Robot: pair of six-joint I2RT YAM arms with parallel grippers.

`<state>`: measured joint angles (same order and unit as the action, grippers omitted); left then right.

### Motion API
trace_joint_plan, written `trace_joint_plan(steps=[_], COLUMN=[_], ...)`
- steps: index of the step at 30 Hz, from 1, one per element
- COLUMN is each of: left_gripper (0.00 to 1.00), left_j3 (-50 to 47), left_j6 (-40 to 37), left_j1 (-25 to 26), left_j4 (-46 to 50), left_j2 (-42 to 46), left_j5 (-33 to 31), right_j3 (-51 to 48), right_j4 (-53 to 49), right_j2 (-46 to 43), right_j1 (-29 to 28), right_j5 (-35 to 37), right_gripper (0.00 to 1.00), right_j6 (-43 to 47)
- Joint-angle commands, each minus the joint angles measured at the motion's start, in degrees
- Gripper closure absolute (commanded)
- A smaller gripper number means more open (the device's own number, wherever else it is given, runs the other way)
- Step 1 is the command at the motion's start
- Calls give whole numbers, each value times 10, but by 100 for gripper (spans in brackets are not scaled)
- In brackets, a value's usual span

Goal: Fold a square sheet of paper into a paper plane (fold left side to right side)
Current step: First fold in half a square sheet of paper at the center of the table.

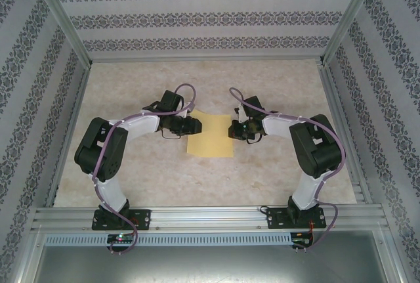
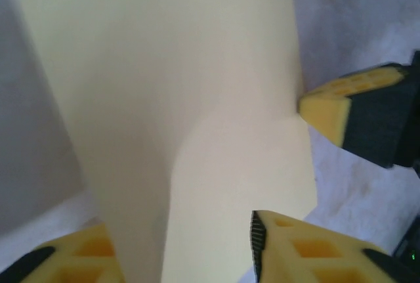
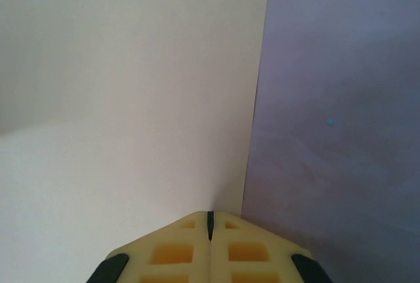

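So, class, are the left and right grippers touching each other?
Apart. The top external view shows the left gripper and right gripper at opposite edges of the thin yellow square sheet of paper, bare paper between them.

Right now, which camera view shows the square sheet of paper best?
The top external view: the square sheet of paper appears almost whole, outline clear. The left wrist view shows a close part with a bend; the right wrist view, a plain part and one edge.
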<state>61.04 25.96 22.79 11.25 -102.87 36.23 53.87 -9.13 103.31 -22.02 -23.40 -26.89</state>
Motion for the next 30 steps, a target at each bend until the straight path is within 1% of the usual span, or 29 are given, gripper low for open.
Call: trace_joint_plan(steps=[1,6,11,12,15,18,20,24,26,30], left_gripper=[50,43,41,41,42,45,48,54,54,49], left_j3=[15,35,65,69,75,80,84,88,87,88], left_j6=[36,74,79,79,81,84,82,79,80,78], left_j1=[4,21,38,40,44,48,52,57,58,59], left_j4=[-58,-112,-116,-116,-119,-119,-116,-112,-112,-114], left_j2=[20,-11,-45,-50,-62,-72,-77,-80,-81,-82], left_j5=[64,104,105,104,102,100,97,88,87,88], right_j3=[-8,-17,-31,-37,-60,-71,-80,-103,-104,-98], right_j4=[-16,-10,18,31,66,72,75,129,149,175], right_j2=[22,11,-19,-30,-74,-121,-148,-170,-168,-155], right_j1=[-8,-8,5,10,27,38,46,56,56,56], right_j5=[21,20,-5,-13,-32,-36,-42,-102,-131,-161], right_gripper=[100,100,100,99,90,74,64,56,53,47], right_j6=[1,5,-9,-17,-38,-46,-62,-114,-133,-158])
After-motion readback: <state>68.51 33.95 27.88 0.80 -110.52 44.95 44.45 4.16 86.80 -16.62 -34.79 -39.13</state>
